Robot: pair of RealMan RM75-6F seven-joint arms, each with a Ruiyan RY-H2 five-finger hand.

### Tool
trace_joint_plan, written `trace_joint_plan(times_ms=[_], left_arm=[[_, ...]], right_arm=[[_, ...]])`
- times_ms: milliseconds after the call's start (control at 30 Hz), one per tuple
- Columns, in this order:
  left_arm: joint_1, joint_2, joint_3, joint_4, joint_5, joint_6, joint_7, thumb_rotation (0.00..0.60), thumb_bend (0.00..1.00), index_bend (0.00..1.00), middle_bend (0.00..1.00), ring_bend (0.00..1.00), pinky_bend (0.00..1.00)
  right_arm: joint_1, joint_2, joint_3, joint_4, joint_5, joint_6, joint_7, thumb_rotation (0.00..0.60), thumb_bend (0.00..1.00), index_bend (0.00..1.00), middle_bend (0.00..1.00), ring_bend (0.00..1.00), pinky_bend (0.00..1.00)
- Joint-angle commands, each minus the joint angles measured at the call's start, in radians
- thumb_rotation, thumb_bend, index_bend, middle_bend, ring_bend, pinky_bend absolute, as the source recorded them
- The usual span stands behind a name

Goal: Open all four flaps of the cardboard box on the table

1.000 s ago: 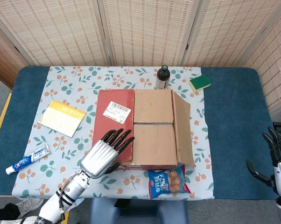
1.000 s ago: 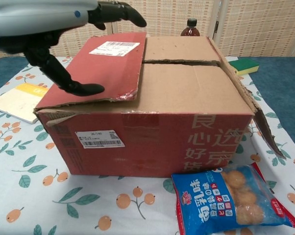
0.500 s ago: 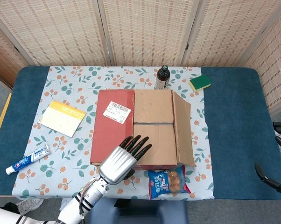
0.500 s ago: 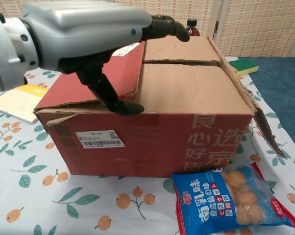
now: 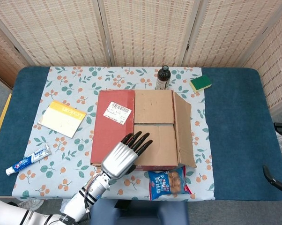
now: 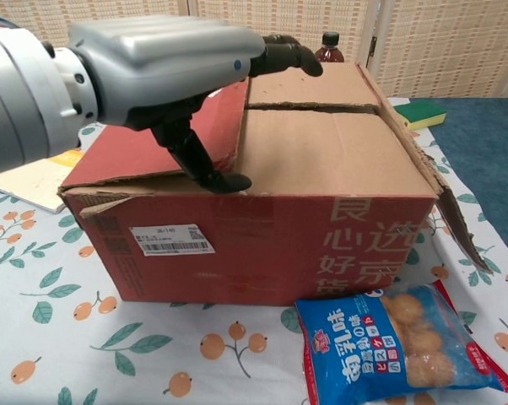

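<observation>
Centrally on the table (image 5: pixel 234 108), the cardboard box (image 5: pixel 143 129) is seen, flaps still down; the left hand (image 5: pixel 124 154) is held spread, empty, over its front edge, thumb at the red flap (image 5: pixel 113 124).

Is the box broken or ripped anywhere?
Yes, a bit. The red top flap of the cardboard box has a ragged, torn front edge near the left robot hand. The brown side flap on the right hangs outward with a bent, creased edge. Nothing looks spilled.
</observation>
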Motion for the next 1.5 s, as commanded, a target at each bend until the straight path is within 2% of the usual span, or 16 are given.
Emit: trace_joint_plan(times_ms=[33, 233, 467, 933, 1200, 1500], left_arm=[[-0.009, -0.009, 0.006, 0.014, -0.002, 0.005, 0.000, 0.600, 0.32, 0.00, 0.04, 0.04, 0.20], [-0.018, -0.002, -0.003, 0.045, -0.020, 0.022, -0.020, 0.600, 0.32, 0.00, 0.04, 0.05, 0.20], [-0.010, 0.008, -0.003, 0.059, 0.014, 0.050, -0.062, 0.600, 0.32, 0.00, 0.04, 0.05, 0.20], [0.060, 0.052, 0.031, -0.007, 0.129, 0.166, -0.088, 0.600, 0.32, 0.00, 0.06, 0.06, 0.19], [0.127, 0.137, 0.041, -0.045, 0.227, 0.219, -0.177, 0.600, 0.32, 0.00, 0.08, 0.08, 0.19], [0.182, 0.231, 0.027, -0.069, 0.238, 0.238, -0.242, 0.600, 0.32, 0.00, 0.08, 0.08, 0.18]], right_arm=[[-0.003, 0.002, 0.004, 0.000, 0.002, 0.004, 0.001, 0.600, 0.40, 0.00, 0.00, 0.00, 0.00], [-0.010, -0.002, 0.004, 0.001, -0.011, 0.014, -0.009, 0.600, 0.40, 0.00, 0.00, 0.00, 0.00], [-0.012, -0.009, 0.010, 0.000, -0.012, 0.017, -0.028, 0.600, 0.40, 0.00, 0.00, 0.00, 0.00], [-0.024, -0.032, 0.012, -0.009, -0.042, 0.043, -0.096, 0.600, 0.40, 0.00, 0.00, 0.00, 0.00], [-0.027, -0.025, 0.008, -0.015, -0.039, 0.033, -0.086, 0.600, 0.40, 0.00, 0.00, 0.00, 0.00], [-0.029, -0.026, 0.013, -0.015, -0.039, 0.037, -0.089, 0.600, 0.40, 0.00, 0.00, 0.00, 0.00]])
